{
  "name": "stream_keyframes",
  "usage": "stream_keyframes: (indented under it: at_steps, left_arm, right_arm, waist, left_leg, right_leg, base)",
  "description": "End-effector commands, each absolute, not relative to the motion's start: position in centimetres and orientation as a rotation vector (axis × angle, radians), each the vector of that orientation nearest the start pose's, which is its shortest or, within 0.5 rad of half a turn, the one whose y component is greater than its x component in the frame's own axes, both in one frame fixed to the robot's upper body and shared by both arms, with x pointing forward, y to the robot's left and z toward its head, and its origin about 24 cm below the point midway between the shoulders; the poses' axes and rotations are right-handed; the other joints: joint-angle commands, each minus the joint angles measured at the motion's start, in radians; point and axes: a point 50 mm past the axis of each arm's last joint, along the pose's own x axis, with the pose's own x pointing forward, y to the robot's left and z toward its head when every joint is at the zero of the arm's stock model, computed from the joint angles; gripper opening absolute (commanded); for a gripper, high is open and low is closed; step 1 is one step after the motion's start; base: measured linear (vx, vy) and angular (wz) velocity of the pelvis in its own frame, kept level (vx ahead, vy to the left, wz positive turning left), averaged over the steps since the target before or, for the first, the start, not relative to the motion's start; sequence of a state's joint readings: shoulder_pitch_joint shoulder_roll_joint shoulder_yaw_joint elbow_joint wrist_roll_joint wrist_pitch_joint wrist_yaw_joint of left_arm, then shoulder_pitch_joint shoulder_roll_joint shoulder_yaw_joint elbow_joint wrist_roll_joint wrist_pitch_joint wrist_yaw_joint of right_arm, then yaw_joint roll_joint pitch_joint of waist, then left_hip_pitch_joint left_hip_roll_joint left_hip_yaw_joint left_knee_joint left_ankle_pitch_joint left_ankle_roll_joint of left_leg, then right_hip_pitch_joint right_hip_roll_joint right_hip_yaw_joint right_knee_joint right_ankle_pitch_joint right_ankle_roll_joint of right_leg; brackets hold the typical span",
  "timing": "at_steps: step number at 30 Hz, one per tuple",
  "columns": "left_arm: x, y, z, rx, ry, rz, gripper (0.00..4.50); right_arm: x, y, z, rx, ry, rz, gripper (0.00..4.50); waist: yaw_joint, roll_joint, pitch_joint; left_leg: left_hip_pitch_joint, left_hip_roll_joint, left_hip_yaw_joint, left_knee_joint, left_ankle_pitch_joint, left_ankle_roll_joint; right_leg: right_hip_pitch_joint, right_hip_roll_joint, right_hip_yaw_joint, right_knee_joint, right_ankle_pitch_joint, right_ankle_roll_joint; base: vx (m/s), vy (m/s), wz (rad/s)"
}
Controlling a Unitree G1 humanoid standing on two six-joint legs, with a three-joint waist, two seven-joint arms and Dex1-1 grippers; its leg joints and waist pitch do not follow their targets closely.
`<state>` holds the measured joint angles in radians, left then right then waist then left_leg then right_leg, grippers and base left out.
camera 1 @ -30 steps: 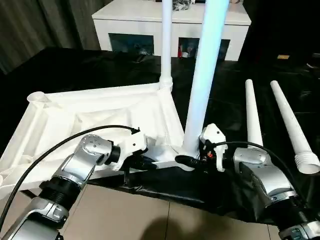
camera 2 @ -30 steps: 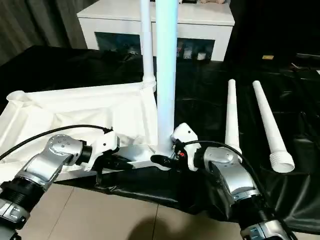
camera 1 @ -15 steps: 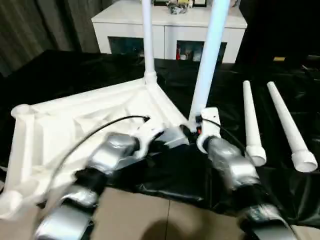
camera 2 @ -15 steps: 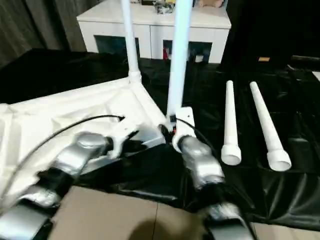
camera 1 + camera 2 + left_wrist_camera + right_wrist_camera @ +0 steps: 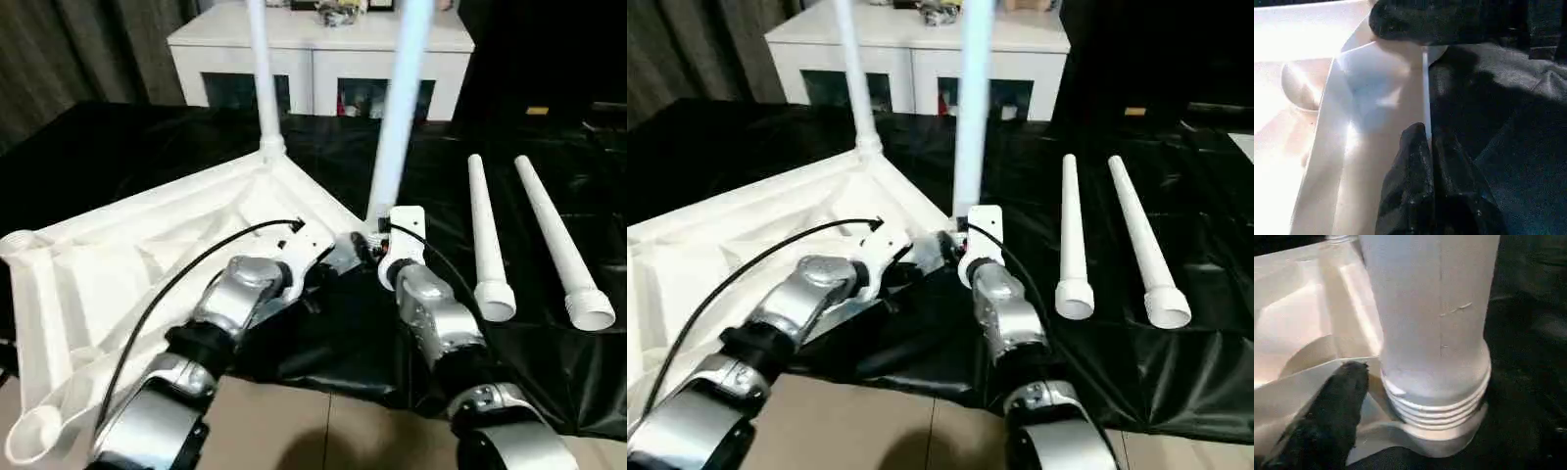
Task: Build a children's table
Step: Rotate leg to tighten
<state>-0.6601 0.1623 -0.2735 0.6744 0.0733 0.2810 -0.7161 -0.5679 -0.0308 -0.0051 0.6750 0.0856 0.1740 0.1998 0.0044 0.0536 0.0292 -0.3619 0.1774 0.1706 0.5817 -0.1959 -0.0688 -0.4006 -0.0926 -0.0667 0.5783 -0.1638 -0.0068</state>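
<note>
With the left gripper (image 5: 1429, 147) pinching the tabletop (image 5: 147, 255) rim, the half-threaded leg (image 5: 1435, 333) beside the spread right gripper (image 5: 364, 247) could tip.

My two silver forearms reach forward and angle toward each other. My left gripper (image 5: 1431, 147) has its black fingers pressed together. One black finger (image 5: 1334, 406) of my right gripper (image 5: 364, 247) is visible beside my left gripper.
</note>
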Motion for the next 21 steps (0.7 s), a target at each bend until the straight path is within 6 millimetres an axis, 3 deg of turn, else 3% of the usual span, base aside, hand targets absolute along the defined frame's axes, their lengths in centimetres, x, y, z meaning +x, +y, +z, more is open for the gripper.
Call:
stream_keyframes:
  at_steps: [1, 2, 5, 7, 8, 11, 15, 21]
  left_arm:
    - [32.8, 9.2, 3.4, 0.321, 0.461, -1.014, 0.0]
    - [32.3, 9.4, 3.3, 0.328, 0.449, -1.064, 0.0]
    - [31.6, 9.8, 3.2, 0.332, 0.443, -1.138, 0.0]
    - [30.8, 10.5, 3.2, 0.354, 0.442, -1.228, 0.0]
    - [30.8, 10.5, 3.2, 0.354, 0.442, -1.228, 0.0]
    - [30.1, 11.6, 3.5, 0.355, 0.45, -1.315, 0.0]
    - [29.4, 12.9, 4.5, 0.345, 0.449, -1.415, 0.0]
    - [29.5, 13.6, 4.7, 0.357, 0.459, -1.416, 0.0]
  right_arm:
    - [33.7, -10.7, 3.5, 0.03, 0.303, 0.485, 3.81]
    - [33.3, -11.4, 3.7, 0.024, 0.295, 0.539, 3.81]
    - [32.8, -12.4, 4.2, -0.017, 0.272, 0.611, 3.81]
    - [31.9, -13.5, 4.8, -0.067, 0.253, 0.724, 3.81]
    - [31.9, -13.5, 4.8, -0.067, 0.253, 0.724, 3.81]
    - [30.9, -14.6, 5.3, -0.115, 0.265, 0.868, 3.81]
    - [29.1, -15.1, 5.4, -0.166, 0.323, 1.063, 3.81]
    - [28.2, -15.0, 4.8, -0.218, 0.38, 1.147, 3.81]
  waist:
    - [0.013, -0.019, -0.053]
    - [0.014, -0.017, -0.053]
    - [0.018, -0.014, -0.058]
    - [0.021, -0.006, -0.056]
    - [0.024, -0.009, -0.056]
    - [0.034, -0.004, -0.053]
    - [0.04, -0.006, -0.05]
    - [0.042, -0.009, -0.05]
  left_leg:
    - [-0.008, 0.036, -0.009, -0.07, -0.207, 0.095]
    - [-0.01, 0.038, -0.007, -0.068, -0.176, 0.114]
    - [-0.01, 0.041, -0.007, -0.064, -0.133, 0.131]
    - [-0.005, 0.042, -0.007, -0.065, -0.157, 0.123]
    - [-0.003, 0.045, -0.006, -0.065, -0.157, 0.123]
    - [0.002, 0.047, -0.002, -0.066, -0.177, 0.117]
    - [0.003, 0.049, 0.0, -0.069, -0.21, 0.099]
    - [0.001, 0.049, -0.002, -0.07, -0.204, 0.081]
  right_leg:
    - [0.057, -0.052, 0.035, -0.066, -0.233, -0.197]
    - [0.055, -0.052, 0.036, -0.063, -0.191, -0.21]
    - [0.057, -0.053, 0.034, -0.052, -0.133, -0.238]
    - [0.054, -0.05, 0.033, -0.055, -0.148, -0.245]
    - [0.056, -0.049, 0.034, -0.054, -0.14, -0.243]
    - [0.05, -0.048, 0.036, -0.053, -0.151, -0.248]
    - [0.049, -0.047, 0.036, -0.056, -0.187, -0.244]
    - [0.049, -0.05, 0.038, -0.057, -0.222, -0.23]
  base:
    - [0.0, 0.0, 0.0]
    - [0.052, -0.025, 0.01]
    - [0.0, 0.0, 0.0]
    - [0.0, 0.0, 0.0]
    - [0.0, 0.0, 0.0]
    - [0.0, 0.0, 0.0]
    - [0.0, 0.0, 0.0]
    - [0.0, 0.0, 0.0]
